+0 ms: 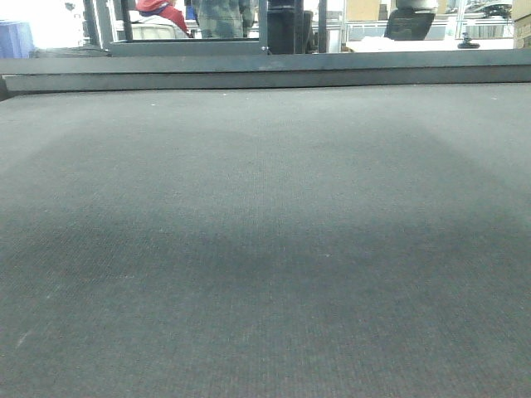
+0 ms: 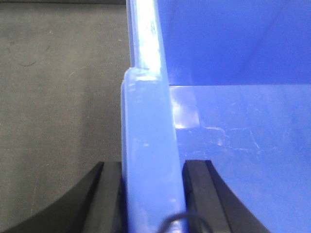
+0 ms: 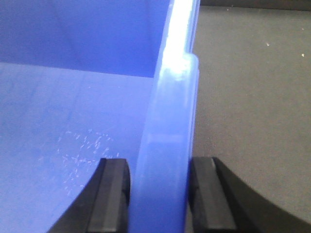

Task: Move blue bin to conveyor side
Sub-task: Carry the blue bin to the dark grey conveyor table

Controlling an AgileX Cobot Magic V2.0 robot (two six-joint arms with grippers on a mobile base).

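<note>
The blue bin (image 2: 243, 73) fills the middle and right of the left wrist view. Its thick top rim (image 2: 148, 145) runs upright between the black fingers of my left gripper (image 2: 153, 167), which is shut on it. In the right wrist view the bin's inside (image 3: 73, 58) is at the left. Its opposite rim (image 3: 167, 136) sits between the fingers of my right gripper (image 3: 160, 167), which is shut on it. The dark grey conveyor (image 1: 265, 249) fills the front view. The bin and both grippers are out of that view.
A dull grey rail (image 1: 265, 76) edges the far side of the belt. Behind it are people (image 1: 162, 15), dark frames and a blue crate (image 1: 15, 37) at the far left. Grey textured surface lies outside the bin's walls (image 2: 58, 97) (image 3: 252, 97).
</note>
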